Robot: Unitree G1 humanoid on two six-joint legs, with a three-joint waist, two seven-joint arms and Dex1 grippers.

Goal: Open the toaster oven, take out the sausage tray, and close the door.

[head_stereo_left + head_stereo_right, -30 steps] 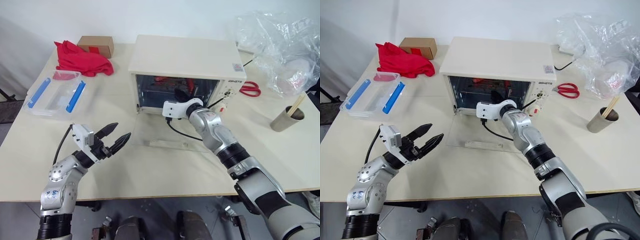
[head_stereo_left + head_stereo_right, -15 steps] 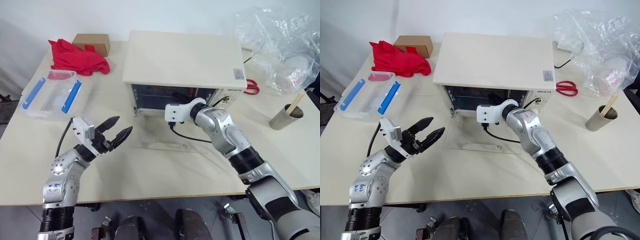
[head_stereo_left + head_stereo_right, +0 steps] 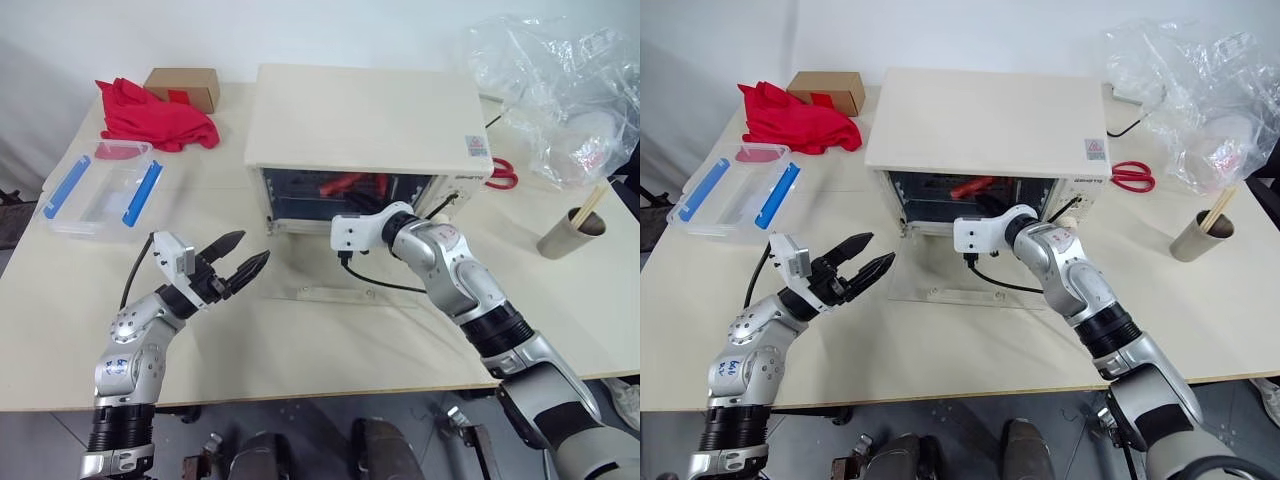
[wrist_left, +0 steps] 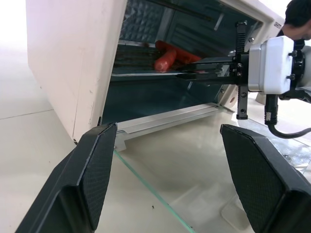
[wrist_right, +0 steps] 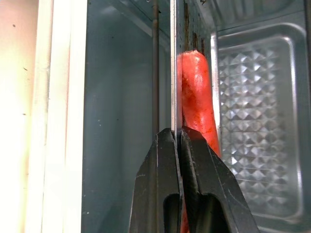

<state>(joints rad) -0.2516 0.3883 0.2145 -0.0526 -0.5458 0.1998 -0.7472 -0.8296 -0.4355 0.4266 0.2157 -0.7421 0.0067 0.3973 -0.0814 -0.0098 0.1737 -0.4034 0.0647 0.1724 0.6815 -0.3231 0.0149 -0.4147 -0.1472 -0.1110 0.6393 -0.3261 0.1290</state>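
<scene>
Gripping the sausage tray (image 4: 160, 74), right hand (image 5: 176, 138), fingertips hidden inside the toaster oven (image 3: 365, 120).

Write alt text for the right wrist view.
The right claw is shut on the thin rim of the tray inside the oven. A red sausage lies on the tray just past the fingertips.

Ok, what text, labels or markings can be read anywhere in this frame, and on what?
Brand lettering on the toaster oven's control panel: too small to read.
Red-and-white sticker on the oven's top: unreadable.
Blue writing on the left arm: illegible.
Nothing else bears text.
</scene>
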